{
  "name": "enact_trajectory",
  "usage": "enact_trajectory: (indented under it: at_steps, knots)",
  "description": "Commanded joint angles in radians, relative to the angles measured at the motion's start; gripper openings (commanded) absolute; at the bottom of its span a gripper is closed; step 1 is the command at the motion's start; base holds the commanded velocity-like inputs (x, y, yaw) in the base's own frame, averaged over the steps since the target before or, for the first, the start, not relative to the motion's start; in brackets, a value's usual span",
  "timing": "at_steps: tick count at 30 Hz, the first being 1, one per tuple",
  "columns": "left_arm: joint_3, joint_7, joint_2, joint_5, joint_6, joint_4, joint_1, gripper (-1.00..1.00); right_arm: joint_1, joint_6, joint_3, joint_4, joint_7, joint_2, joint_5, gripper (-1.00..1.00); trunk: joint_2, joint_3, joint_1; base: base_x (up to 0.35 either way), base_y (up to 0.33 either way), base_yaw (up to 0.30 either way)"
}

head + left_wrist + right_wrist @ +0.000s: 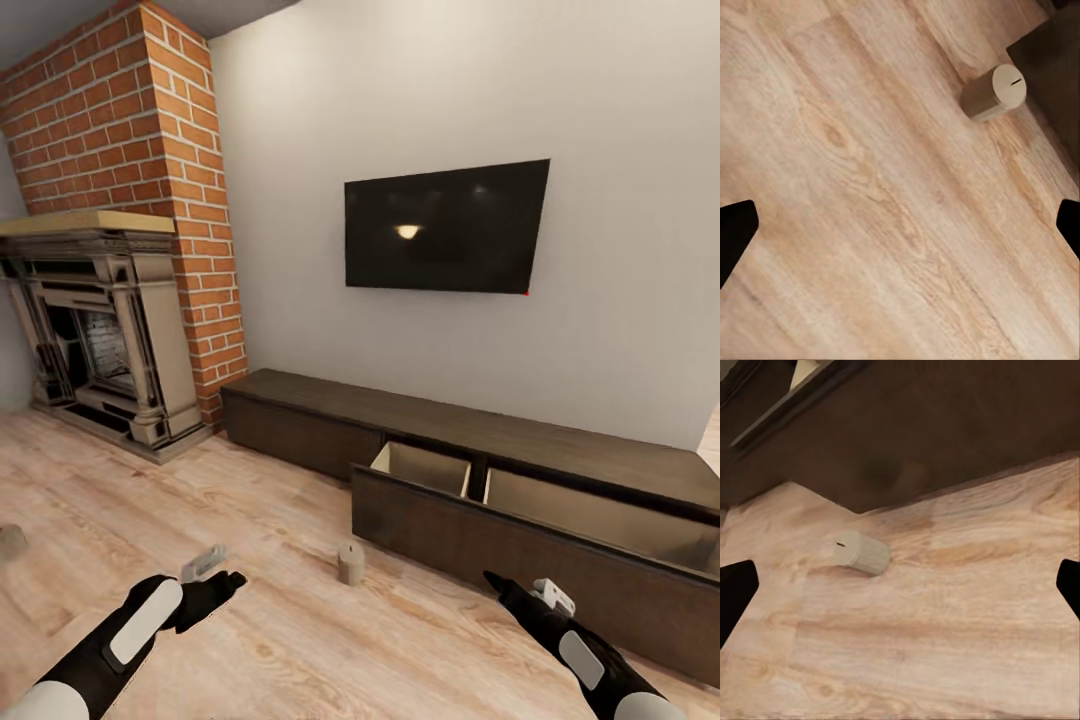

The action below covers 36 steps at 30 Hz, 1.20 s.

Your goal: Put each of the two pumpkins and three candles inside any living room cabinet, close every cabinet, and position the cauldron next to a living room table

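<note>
1. A pale wooden floor [300, 650] is seen across the lower half of the head view, with a brick fireplace [110, 300] at the upper left.
2. The long dark-brown cabinet [330, 420] is set along the wall at centre right, its wide drawer [520, 545] pulled out and pale compartments exposed.
3. A black television [445, 228] is mounted on the wall above it.
4. The left pincer [215, 580] at lower left and the right pincer [500, 585] at lower right are both held wide apart, with nothing gripped.
5. One candle [351, 563] is stood upright on the floor at lower centre, just in front of the drawer's left end; another candle [11, 541] is cut by the left edge.
</note>
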Motion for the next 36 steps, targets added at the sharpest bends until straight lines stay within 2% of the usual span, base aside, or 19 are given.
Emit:
enact_trajectory:
  at_steps: [1,4,8,14,25,36]
  knots:
    - [-0.005,0.003,0.0,0.003,-0.015,0.005,-0.001,1.0,0.0,0.009,-0.005,-0.001,0.001,0.002,-0.006,1.0,-0.001,-0.001,0.0,0.0,0.275,0.293]
    - [-0.005,-0.002,0.0,-0.003,-0.026,0.01,-0.001,1.0,0.0,0.009,-0.001,-0.001,-0.007,0.003,-0.004,1.0,-0.001,-0.001,0.0,0.0,0.278,0.293]
    - [-0.005,-0.005,0.002,-0.008,-0.032,0.021,0.0,1.0,0.0,0.008,0.029,-0.001,-0.017,0.005,-0.004,1.0,-0.001,-0.001,0.0,0.0,0.28,0.293]
    - [-0.005,-0.005,0.01,-0.01,-0.033,0.023,0.002,1.0,0.0,-0.023,0.037,0.003,-0.019,0.006,-0.007,1.0,-0.001,-0.001,0.0,0.125,0.245,0.292]
    - [-0.005,-0.007,0.014,-0.01,-0.033,0.023,0.009,1.0,0.0,-0.046,0.038,0.003,-0.018,0.016,-0.008,1.0,-0.001,-0.001,0.0,0.277,0.163,0.292]
    - [-0.005,-0.007,0.014,-0.012,-0.033,0.023,0.01,1.0,0.0,-0.049,0.038,0.003,-0.015,0.018,0.002,1.0,-0.001,-0.001,0.0,0.331,-0.019,0.269]
